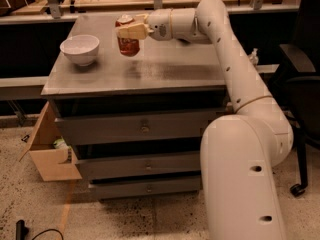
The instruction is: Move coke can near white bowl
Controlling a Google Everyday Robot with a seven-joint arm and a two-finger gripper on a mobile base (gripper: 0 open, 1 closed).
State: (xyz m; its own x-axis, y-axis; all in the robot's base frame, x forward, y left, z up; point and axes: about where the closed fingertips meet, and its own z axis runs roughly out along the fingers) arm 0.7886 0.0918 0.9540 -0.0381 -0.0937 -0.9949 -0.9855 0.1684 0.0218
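Camera view has my tool (pixel 131 31) pinching the coke can (pixel 128 45) near its top, to the right of the white bowl (pixel 80 48) and apart from it. My can stands upright, long axis vertical, silver top up, seemingly just clear of the grey table (pixel 170 71). Drawers sit below the tabletop, a cardboard box (pixel 49 156) on the speckled floor at left, a workbench behind.

Upright red coke can (pixel 129 44), clasped by the end effector (pixel 128 28), hangs near the white bowl (pixel 80 49).
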